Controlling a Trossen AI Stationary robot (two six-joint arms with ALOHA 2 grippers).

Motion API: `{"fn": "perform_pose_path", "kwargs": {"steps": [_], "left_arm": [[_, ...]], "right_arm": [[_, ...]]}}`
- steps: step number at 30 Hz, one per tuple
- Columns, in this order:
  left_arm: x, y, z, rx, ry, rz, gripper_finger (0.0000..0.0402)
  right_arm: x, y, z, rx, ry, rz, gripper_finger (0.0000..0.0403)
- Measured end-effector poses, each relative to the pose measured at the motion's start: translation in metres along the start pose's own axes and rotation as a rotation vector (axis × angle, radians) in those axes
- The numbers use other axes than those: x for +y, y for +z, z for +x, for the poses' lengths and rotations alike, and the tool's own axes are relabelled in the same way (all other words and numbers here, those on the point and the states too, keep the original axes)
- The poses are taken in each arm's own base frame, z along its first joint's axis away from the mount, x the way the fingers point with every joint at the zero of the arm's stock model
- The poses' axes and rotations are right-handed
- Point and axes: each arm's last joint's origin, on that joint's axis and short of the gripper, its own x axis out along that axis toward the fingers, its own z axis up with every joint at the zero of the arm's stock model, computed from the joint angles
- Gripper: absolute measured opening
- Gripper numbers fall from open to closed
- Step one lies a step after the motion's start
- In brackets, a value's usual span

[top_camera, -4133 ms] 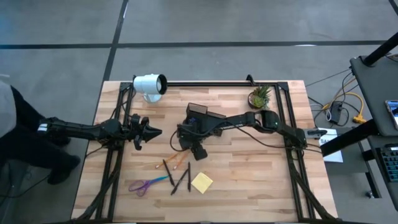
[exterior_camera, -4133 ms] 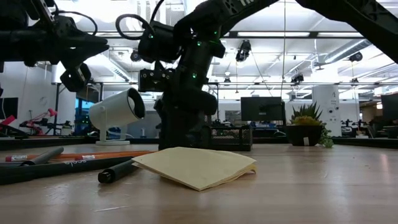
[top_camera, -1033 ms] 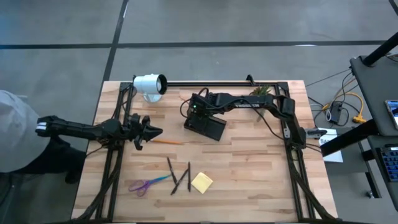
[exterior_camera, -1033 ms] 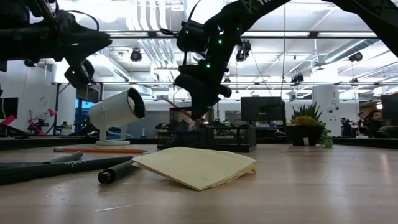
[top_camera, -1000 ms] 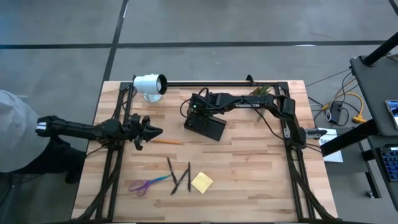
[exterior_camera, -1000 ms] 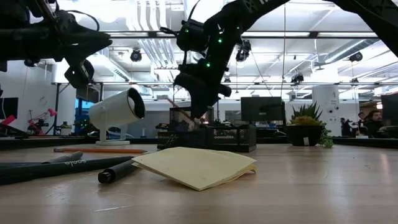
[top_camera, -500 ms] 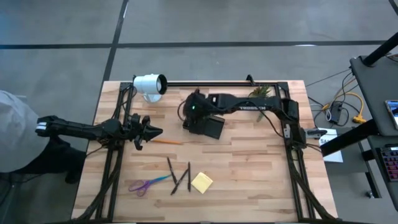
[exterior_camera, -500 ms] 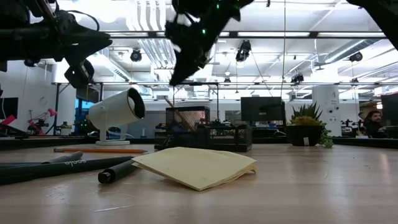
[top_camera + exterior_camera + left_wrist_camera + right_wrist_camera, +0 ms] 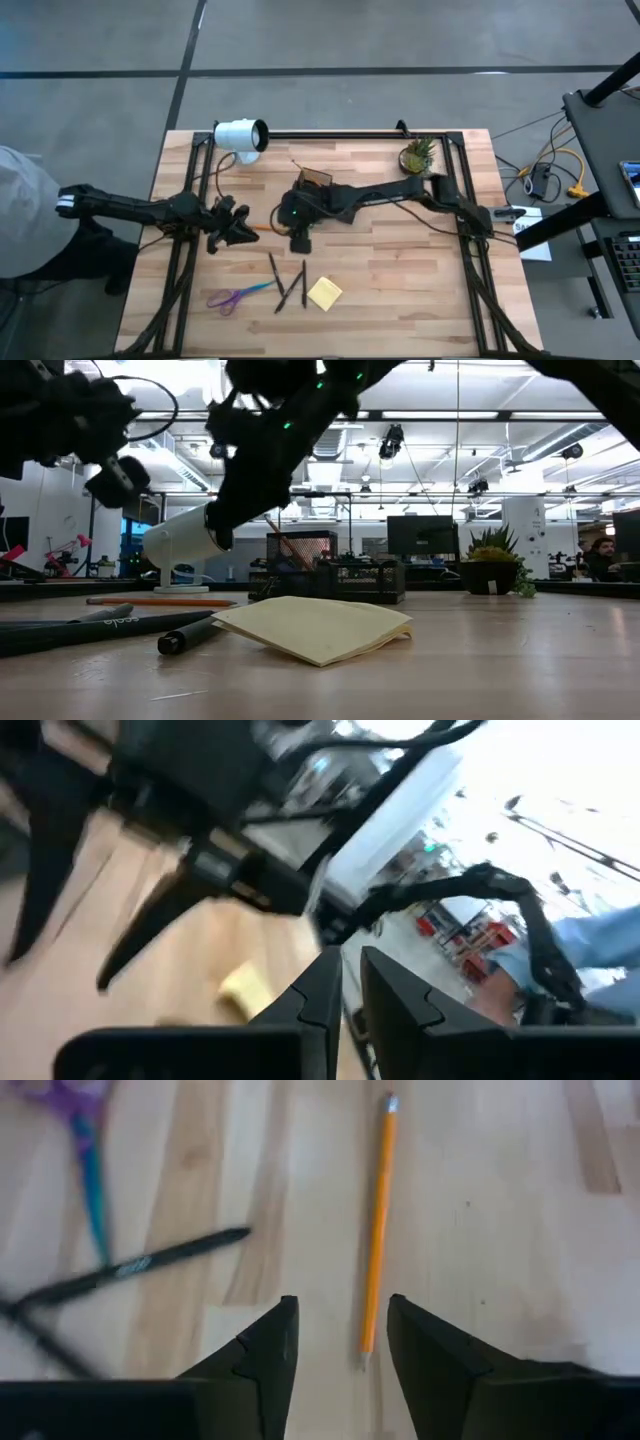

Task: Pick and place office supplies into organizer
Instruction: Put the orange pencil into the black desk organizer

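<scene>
**A:** What's different from a second ago?

**B:** Your right end effector [image 9: 301,240] has left the organizer [image 9: 314,180] and swung out over the bare planks, just right of the orange pencil [image 9: 262,229]. Its fingers stand apart with nothing between them. One orange pencil now leans in the organizer's mesh pen holder.

**A:** And the left?

**B:** Your left end effector [image 9: 243,232] has drifted nearer the pencil's left end, fingers pressed together, empty.

**A:** What's left out?

**B:** On the pale wooden surface: three slim black pens [image 9: 288,283], two of them crossed in a V, a square yellow sticky pad [image 9: 324,293] with curled sheets just right of them, and purple-handled scissors [image 9: 236,296] to the left.
</scene>
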Motion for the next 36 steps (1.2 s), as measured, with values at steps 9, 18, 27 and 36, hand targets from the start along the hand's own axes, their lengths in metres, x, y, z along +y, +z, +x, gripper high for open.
{"fn": "perform_pose_path", "kwargs": {"steps": [9, 18, 27, 36], "left_arm": [[0.002, 0.001, 0.002, 0.098, 0.158, 0.009, 0.0027], [-0.018, 0.018, -0.011, 0.144, 0.245, 0.172, 0.0027], [-0.025, 0.02, -0.03, 0.085, 0.271, 0.24, 0.0027], [-0.032, 0.023, -0.042, 0.01, 0.222, 0.249, 0.0027]], "right_arm": [[0.001, -0.005, 0.045, 0.051, -0.002, 0.08, 0.0158], [-0.002, -0.01, 0.049, 0.07, -0.056, 0.077, 0.016], [-0.006, -0.023, 0.056, 0.097, -0.06, 0.057, 0.0158], [-0.013, -0.028, 0.061, 0.092, -0.07, 0.104, 0.0146]]}}
